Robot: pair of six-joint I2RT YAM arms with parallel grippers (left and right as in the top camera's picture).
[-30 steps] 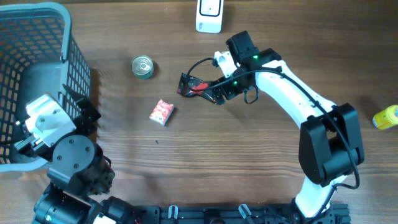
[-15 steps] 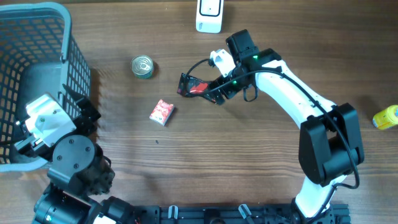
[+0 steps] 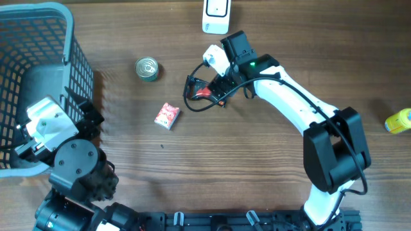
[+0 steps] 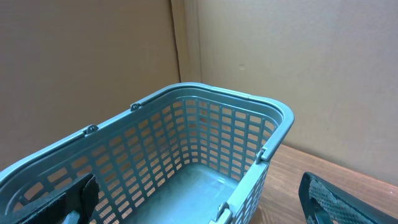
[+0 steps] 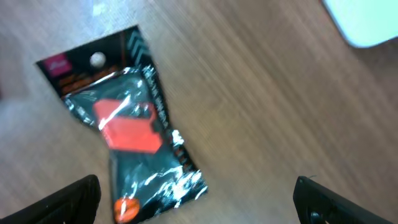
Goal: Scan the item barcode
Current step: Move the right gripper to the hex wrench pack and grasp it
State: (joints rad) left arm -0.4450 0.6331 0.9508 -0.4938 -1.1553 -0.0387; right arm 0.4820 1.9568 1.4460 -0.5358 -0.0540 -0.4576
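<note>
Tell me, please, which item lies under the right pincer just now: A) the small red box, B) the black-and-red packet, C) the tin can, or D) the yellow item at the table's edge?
B: the right wrist view shows the black-and-red packet lying on the wood between the open fingers of the right pincer, while the tin can and the small red box sit apart from it.

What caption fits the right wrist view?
Open fingers flank the lower end of a black-and-red packet lying flat on the wooden table.
</note>
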